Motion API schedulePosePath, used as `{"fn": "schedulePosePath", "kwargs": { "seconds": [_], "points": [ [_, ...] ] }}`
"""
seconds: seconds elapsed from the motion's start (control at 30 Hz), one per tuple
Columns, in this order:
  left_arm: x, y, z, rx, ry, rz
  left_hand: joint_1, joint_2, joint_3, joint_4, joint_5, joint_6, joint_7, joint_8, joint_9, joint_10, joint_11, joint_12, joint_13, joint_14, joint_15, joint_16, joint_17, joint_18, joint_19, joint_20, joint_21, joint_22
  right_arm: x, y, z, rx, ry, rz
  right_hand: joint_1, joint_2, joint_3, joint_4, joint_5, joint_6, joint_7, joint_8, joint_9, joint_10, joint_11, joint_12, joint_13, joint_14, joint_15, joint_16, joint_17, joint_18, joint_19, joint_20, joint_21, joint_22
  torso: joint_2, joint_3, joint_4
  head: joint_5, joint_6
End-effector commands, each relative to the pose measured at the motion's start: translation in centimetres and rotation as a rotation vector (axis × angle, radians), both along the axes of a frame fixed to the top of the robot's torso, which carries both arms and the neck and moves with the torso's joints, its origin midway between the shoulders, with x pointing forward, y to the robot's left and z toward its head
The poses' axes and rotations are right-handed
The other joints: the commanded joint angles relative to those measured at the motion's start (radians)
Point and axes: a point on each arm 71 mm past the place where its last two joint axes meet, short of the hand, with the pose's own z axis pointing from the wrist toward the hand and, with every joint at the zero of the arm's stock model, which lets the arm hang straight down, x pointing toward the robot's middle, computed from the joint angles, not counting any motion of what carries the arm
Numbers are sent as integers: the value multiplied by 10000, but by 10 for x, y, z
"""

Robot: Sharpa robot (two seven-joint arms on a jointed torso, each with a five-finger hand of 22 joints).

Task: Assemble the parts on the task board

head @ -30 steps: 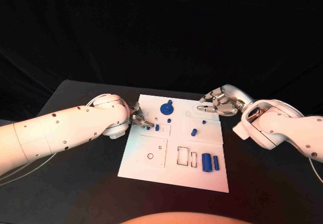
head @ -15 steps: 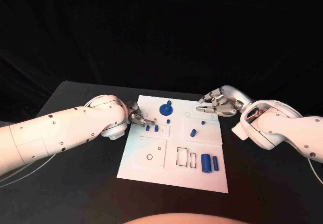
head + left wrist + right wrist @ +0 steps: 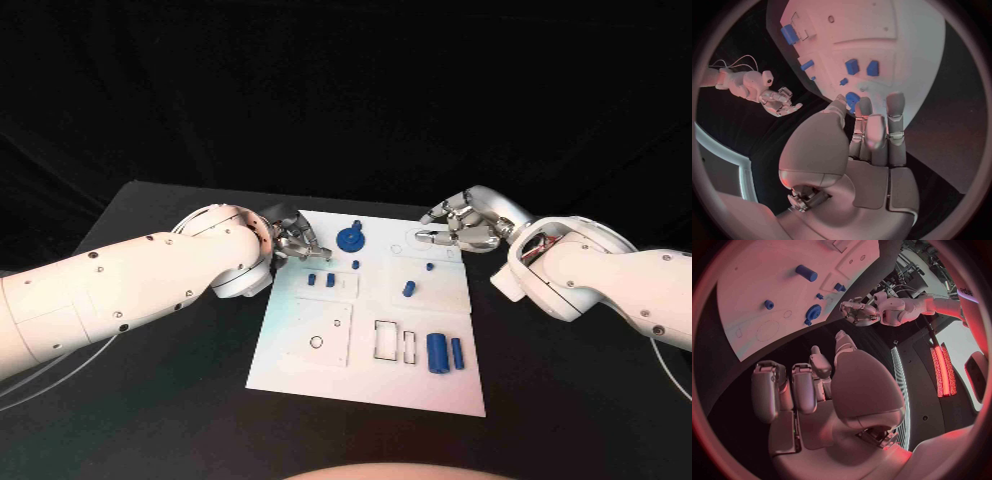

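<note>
White task board point(image 3: 310, 355) lying flat at the middle of the black table point(image 3: 130, 400), carrying blue parts: a round disc part point(image 3: 352, 238) near its far edge, two small blocks point(image 3: 320, 281) just nearer than the disc, a short peg point(image 3: 408, 289) right of these, and two cylinders lying on their sides at the near right beside empty rectangular outlines, probably sockets awaiting pieces. Left hand point(image 3: 294, 240) hangs at the board's far left edge, just left of the disc, fingers curled together; whether it pinches anything cannot be told. Right hand point(image 3: 459, 228) hovers off the far right corner, fingers loosely curled and apart, holding nothing, seemingly kept clear of the work.
</note>
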Motion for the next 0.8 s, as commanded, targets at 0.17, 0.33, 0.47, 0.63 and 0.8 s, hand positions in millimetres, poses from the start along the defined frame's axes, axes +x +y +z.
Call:
{"fn": "schedulePosePath", "kwargs": {
  "seconds": [0.17, 0.33, 0.47, 0.63, 0.8],
  "points": [
    [-5, -39, 21, -1354, -2937, -3019, 2120, -714, 1383, -370, 3, 475, 362, -1660, -2094, -1118, 488, -2048, -1786, -2044, 444, -3683, -3318, 254, -673, 581, -2222, -1857, 0, 2, 0, -13, -100, 149, 76, 146, -64, -80, 169, 49, -36, 62, 22, -298, -55, -321, -307, 375, -86, -271, -10, 221, -175, -32, -301, 1347, 8, -2, -38, -92, 86],
    [-5, -54, 14, -317, -3287, -3948, 2348, -1178, 1944, -515, -5, 876, 367, -2330, -3007, -853, 438, -2680, -2624, -988, 431, -2043, -2381, 263, -48, 480, -2064, -1831, 0, 3, 0, -1, -109, 179, 126, 160, -70, -113, 279, 44, -39, 68, 23, -453, -62, -514, -519, 360, -94, -341, -83, 238, -215, -40, -386, 1299, 16, -7, -42, -123, 97],
    [-3, -63, 6, 757, -3286, -4434, 2024, -1479, 1951, -442, -42, 968, 262, -2655, -3425, -894, 465, -3015, -3031, -287, 429, -858, -1594, -120, 1207, 483, -22, 414, -1, 3, 0, 6, -111, 197, 142, 169, -78, -122, 325, 41, -41, 71, 24, -588, -64, -684, -703, 343, -97, -405, -159, 256, -256, -44, -468, 1251, 6, -7, -38, -155, 99],
    [1, -69, -2, 1603, -2999, -4601, 1815, -1572, 1818, -437, -55, 1165, 251, -2811, -3686, -943, 502, -3171, -3275, 6, 443, -308, -1321, -286, 1616, 492, 927, 1486, -1, 3, 0, -5, -125, 204, 139, 172, -86, -120, 340, 36, -41, 71, 24, -644, -64, -759, -782, 339, -99, -427, -181, 259, -263, -46, -486, 1241, 14, -11, -30, -164, 83],
    [7, -75, -7, 2047, -2852, -4619, 1784, -1537, 1750, -495, -54, 1332, 281, -2929, -3875, -934, 499, -3262, -3450, 184, 439, 20, -1207, -384, 1819, 492, 1503, 2141, -1, 4, 0, -142, -264, 278, 135, 172, -92, -117, 346, 32, -40, 70, 23, -657, -64, -779, -803, 335, -99, -444, -201, 260, -266, -47, -495, 1237, 14, -6, -38, -164, 75]
  ]
}}
